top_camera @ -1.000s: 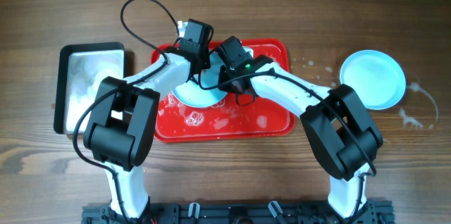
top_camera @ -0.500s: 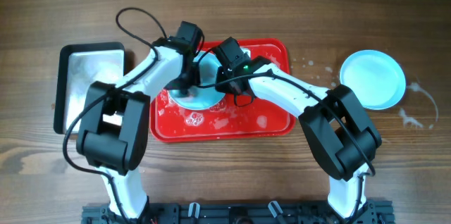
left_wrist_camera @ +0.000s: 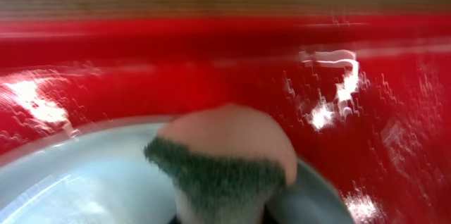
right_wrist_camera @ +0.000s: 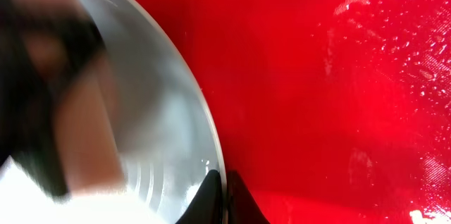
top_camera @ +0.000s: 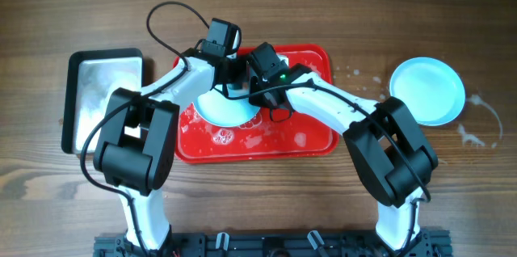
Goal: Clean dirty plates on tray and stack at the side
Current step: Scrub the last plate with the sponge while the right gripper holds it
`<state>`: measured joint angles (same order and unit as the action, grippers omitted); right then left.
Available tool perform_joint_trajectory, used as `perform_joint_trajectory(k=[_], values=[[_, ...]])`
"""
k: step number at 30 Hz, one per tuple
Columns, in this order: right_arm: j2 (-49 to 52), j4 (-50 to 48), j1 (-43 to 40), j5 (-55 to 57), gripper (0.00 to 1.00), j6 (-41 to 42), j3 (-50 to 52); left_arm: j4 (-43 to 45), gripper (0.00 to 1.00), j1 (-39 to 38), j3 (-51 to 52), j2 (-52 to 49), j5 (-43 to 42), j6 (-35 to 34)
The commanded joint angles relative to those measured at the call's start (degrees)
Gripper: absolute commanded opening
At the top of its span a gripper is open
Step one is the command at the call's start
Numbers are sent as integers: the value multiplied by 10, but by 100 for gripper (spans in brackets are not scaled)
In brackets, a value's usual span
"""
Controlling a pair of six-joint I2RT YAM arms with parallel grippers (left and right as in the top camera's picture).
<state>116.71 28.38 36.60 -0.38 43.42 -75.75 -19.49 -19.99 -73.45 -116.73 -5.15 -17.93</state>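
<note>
A pale turquoise plate (top_camera: 224, 108) lies on the left half of the red tray (top_camera: 311, 137). My left gripper (top_camera: 229, 73) is shut on a sponge (left_wrist_camera: 224, 155) with a green scouring face, pressed on the plate's (left_wrist_camera: 77, 185) far rim. My right gripper (top_camera: 258, 89) is shut on the plate's right rim (right_wrist_camera: 211, 155), one finger above and one below. The sponge shows blurred in the right wrist view (right_wrist_camera: 77, 136). Another turquoise plate (top_camera: 428, 89) sits on the table at the far right; I cannot tell whether another lies under it.
A silver metal pan (top_camera: 103, 99) with a dark rim stands left of the tray. Foam and water drops lie on the tray (right_wrist_camera: 338, 76) and on the wood around the right plate (top_camera: 477, 124). The left arm's cable (top_camera: 166, 23) loops behind the tray.
My left gripper swung left across the plate with the sponge, then back to the right and far side. The right gripper has held still on the rim.
</note>
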Motion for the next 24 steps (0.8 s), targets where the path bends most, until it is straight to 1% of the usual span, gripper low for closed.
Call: perform_joint_trajectory(k=[1,3,4,8,9,11,14,15,17,19,21,22,24], values=[[24,12,-1,14,4,-14,19,16,4,3,22,-50,206,-25],[24,11,-1,14,4,-14,19,-12,4,3,22,-50,283,-25],[24,10,-1,14,4,-14,19,-32,4,5,22,-50,305,-25],[24,8,-1,14,4,-14,19,-134,4,8,22,-50,306,-26],[24,8,-1,14,4,-14,19,-166,4,8,22,-50,290,-25],[24,8,-1,13,4,-14,19,-228,4,8,22,-50,223,-25],[24,9,-1,14,4,-14,19,-289,4,8,22,-50,75,-25],[24,10,-1,13,4,-14,19,-318,4,8,22,-50,-24,-24],[24,10,-1,13,4,-14,19,-320,4,6,22,-50,-83,-16],[24,10,-1,13,4,-14,19,-310,4,2,22,-50,-105,-16],[24,10,-1,13,4,-14,19,-267,4,-5,22,-50,-105,-16],[24,10,-1,13,4,-14,19,-231,4,-7,22,-50,-101,-16],[24,11,-1,14,4,-14,19,-166,4,-9,22,-51,-74,-17]])
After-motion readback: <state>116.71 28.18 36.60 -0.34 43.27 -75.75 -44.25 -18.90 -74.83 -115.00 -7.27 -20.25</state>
